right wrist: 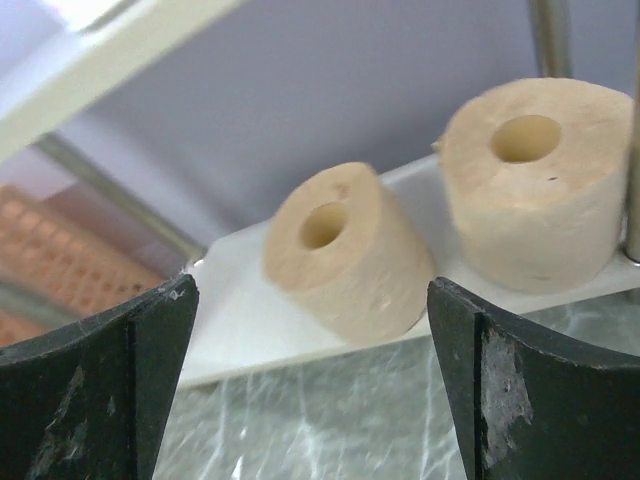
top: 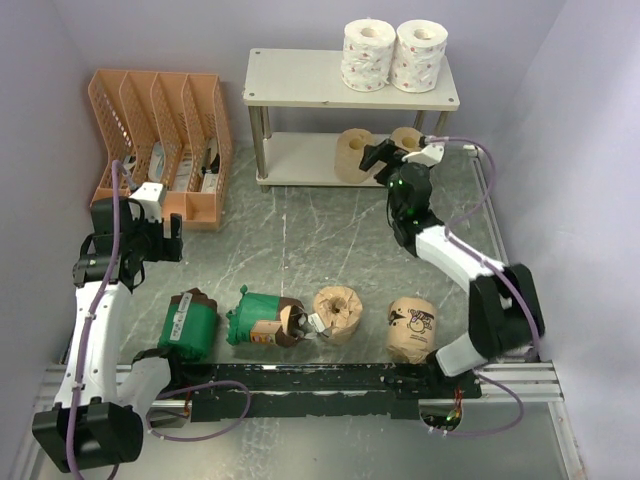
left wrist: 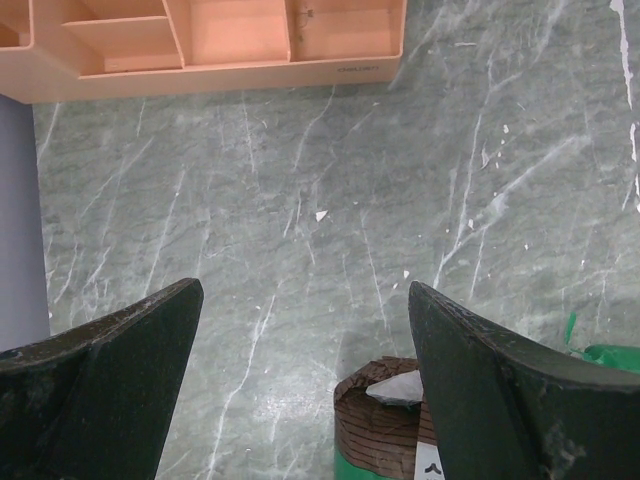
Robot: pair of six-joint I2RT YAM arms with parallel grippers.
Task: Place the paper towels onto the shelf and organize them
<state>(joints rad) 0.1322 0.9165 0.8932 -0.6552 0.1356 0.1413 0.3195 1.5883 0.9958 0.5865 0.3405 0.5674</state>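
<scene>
Shelf: the low two-tier shelf of off-white boards on silver metal legs (top: 300, 78) stands at the far side of the grey marbled table (top: 320, 230).
Top board: a pair of white red-specked rolls (top: 367, 55) stands upright at its right end, the two touching.
Lower board: a pair of plain tan rolls (right wrist: 345, 250) stands side by side, holes up.
Right claw: your right claw (top: 385, 158) is spread wide and grips nothing. It points into the lower tier, with the tan pair just ahead of its fingertips and apparently apart from them.
Left claw: your left claw (top: 135, 243) is also spread wide and empty. It hovers over the table just beside the orange perforated plastic file organizer (top: 160, 140).
Left to shelve: four rolls sit in a row near the arm bases.
- the leftmost green-wrapped roll (top: 188, 322) lies on its side, long axis running far to near
- the second green-wrapped roll (top: 255, 318) lies on its side, long axis running left to right
- a bare tan roll (top: 338, 312) sits just beside it, hole up
- the brown cartoon-printed roll (top: 411, 328) lies on its side
Deciding relation: the leftmost green-wrapped roll lies just nearward of your left claw, and its brown end shows low between the fingers in the left wrist view. The brown cartoon-printed roll is well behind your right claw, near that arm's base.
Judgement: your left arm is much the nearer, and to grip the green roll across its width you should bring it back and down.
</scene>
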